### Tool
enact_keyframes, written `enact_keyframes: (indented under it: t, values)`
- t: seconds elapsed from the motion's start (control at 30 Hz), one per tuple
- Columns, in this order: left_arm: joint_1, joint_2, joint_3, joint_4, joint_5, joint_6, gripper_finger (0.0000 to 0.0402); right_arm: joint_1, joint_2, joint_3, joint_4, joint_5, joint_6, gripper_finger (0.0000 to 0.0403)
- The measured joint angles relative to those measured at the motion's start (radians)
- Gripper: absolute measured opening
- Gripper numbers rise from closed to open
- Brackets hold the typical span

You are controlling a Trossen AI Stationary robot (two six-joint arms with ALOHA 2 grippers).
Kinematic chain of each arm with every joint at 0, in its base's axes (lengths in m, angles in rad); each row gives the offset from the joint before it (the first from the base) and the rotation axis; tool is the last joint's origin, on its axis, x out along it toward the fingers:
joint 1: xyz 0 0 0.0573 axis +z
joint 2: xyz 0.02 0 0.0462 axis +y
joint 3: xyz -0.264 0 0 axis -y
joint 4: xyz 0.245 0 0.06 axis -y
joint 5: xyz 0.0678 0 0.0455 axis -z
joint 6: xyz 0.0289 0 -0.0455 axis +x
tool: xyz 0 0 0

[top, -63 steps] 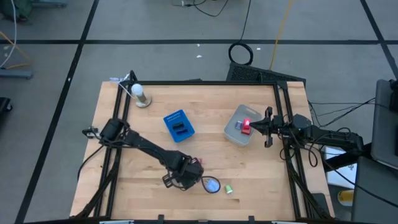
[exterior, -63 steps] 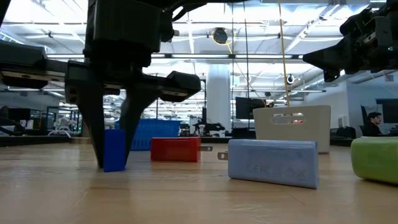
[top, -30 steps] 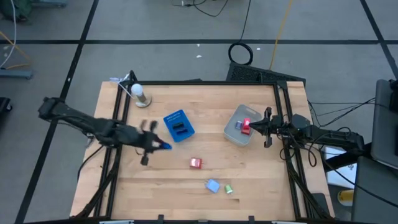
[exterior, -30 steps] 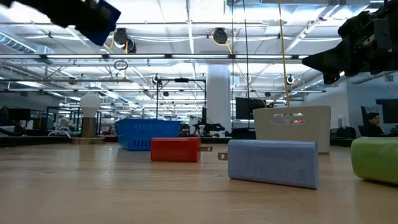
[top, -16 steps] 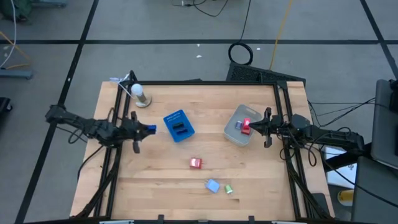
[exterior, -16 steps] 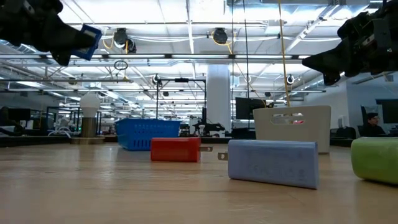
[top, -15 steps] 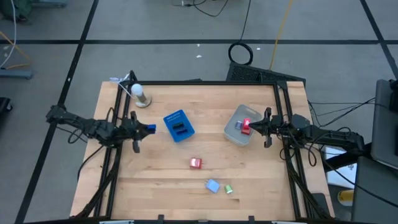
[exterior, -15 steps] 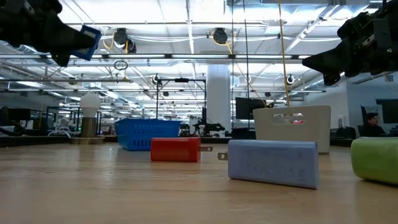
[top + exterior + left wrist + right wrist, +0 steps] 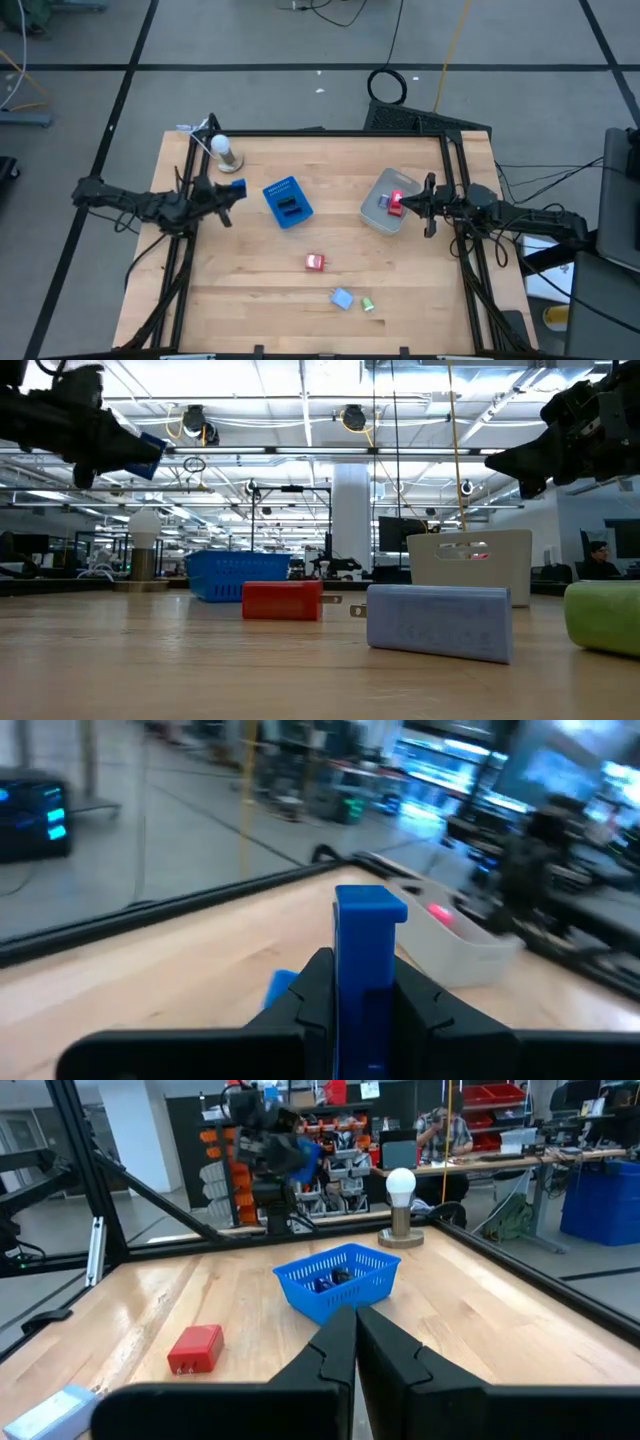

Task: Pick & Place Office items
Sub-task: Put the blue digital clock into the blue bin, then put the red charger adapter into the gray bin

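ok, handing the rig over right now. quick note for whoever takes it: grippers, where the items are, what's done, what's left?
Left gripper: shut on a dark blue block, held in the air left of the blue basket.
Right gripper: shut, empty, parked at the clear tub's right edge.
Done: two dark pieces lie in the blue basket; a red piece shows at the tub.
Left on the table: red block, light blue plug-in charger, green piece, all near the front edge.
Next, probably: place the held block, then clear those three.
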Motion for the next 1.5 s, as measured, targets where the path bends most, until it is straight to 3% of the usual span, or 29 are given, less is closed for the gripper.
enact_keyframes:
  t: [0.13, 0.33, 0.53, 0.7, 0.9, 1.13, 1.5]
  values:
    - [0.081, 0.147, 0.001, 0.115, 0.066, -0.02, 0.0045, 0.0, 0.009, 0.0, 0.028, 0.0, -0.001, 0.0004]
    - [0.231, 0.527, 0.082, 0.186, 0.276, -0.083, 0.0045, 0.0, 0.028, 0.0, 0.048, 0.0, -0.002, 0.0004]
    - [0.274, 0.937, 0.324, 0.098, 0.409, 0.005, 0.0045, 0.0, 0.051, 0.0, 0.048, 0.0, 0.0, 0.0004]
    - [0.28, 1.131, 0.504, -0.062, 0.436, 0.038, 0.0045, 0.0, 0.065, 0.0, 0.042, 0.0, 0.0, 0.0004]
    - [0.315, 1.258, 0.612, -0.19, 0.494, 0.016, 0.0046, 0.0, 0.076, 0.0, 0.045, 0.0, -0.001, 0.0004]
    - [0.343, 1.313, 0.624, -0.188, 0.558, 0.037, 0.0055, 0.0, 0.076, 0.0, 0.047, -0.001, 0.003, 0.0004]
    - [0.342, 1.258, 0.626, -0.115, 0.561, 0.118, 0.0197, 0.0, 0.079, 0.0, 0.047, -0.003, 0.02, 0.0004]
